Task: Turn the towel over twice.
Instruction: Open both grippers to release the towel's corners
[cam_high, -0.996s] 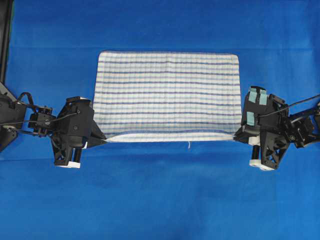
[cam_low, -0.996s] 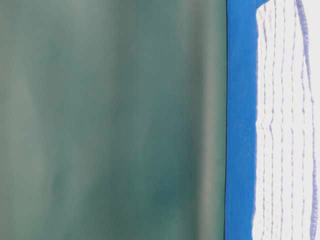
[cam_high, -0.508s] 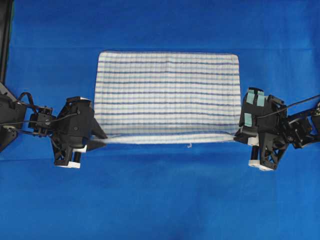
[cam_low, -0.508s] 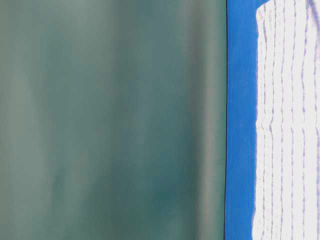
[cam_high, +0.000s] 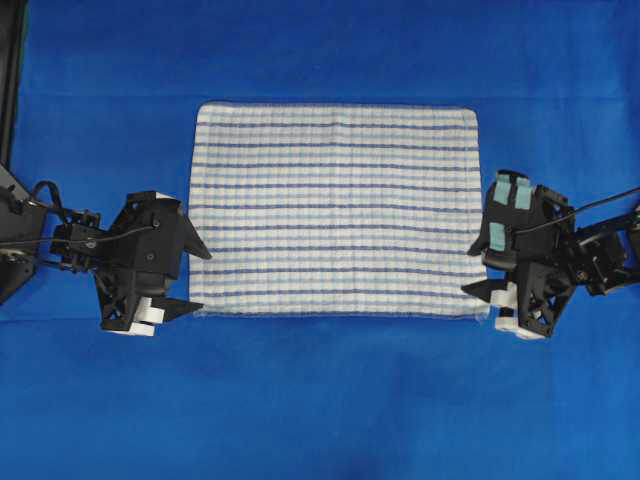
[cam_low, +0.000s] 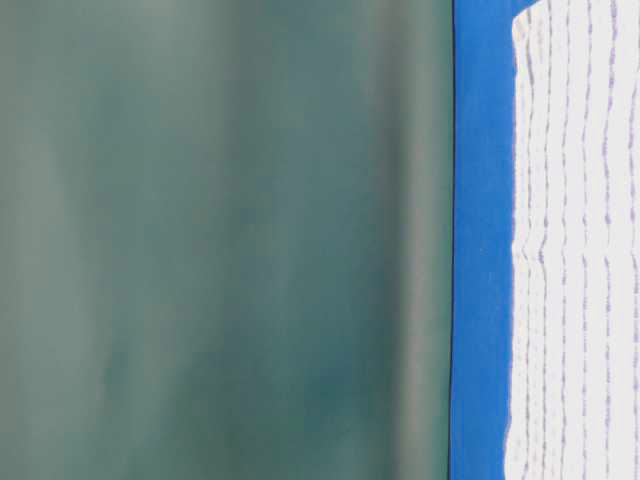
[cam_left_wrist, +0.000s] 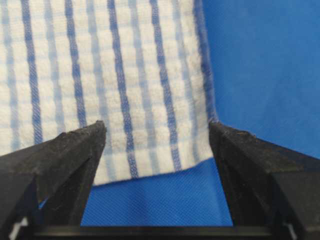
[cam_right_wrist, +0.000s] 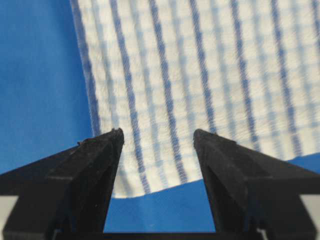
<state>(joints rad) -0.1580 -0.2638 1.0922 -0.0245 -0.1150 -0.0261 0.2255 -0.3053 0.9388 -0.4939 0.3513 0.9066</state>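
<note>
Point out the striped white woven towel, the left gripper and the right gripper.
Striped white woven towel (cam_high: 335, 208): overhead view, middle of cloth.
Left gripper (cam_high: 201, 279): overhead view, midway between open fingertips.
Right gripper (cam_high: 470, 277): overhead view, midway between open fingertips.

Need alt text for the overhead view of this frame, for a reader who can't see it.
A striped towel lies spread flat on a blue cloth. The left gripper sits at its near-left corner and the right gripper at its near-right corner, both with jaws open and holding nothing.
</note>
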